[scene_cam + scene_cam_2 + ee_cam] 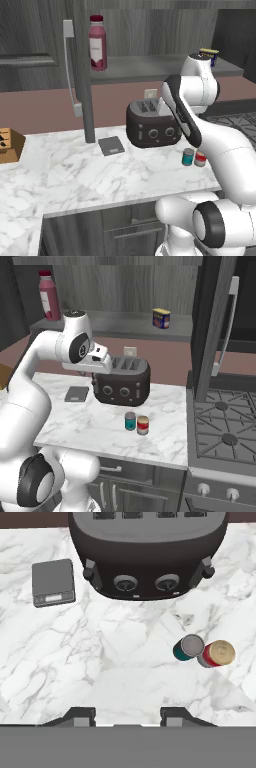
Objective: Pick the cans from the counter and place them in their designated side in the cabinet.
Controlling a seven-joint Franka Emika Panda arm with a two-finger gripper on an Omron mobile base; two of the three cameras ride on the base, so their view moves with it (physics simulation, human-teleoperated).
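Note:
Two cans stand side by side, touching, on the white marble counter in front of the toaster: a teal can and a red can with a white band. My gripper hangs high over the counter, looking straight down. It is open, with nothing between its fingers. In the hand view the cans lie up and to the right of it. The cabinet shelf runs above, and its door stands open.
A dark toaster and a small grey scale sit on the counter. On the shelf are a dark-red bottle and a blue tin. A knife block sits left, a stove right.

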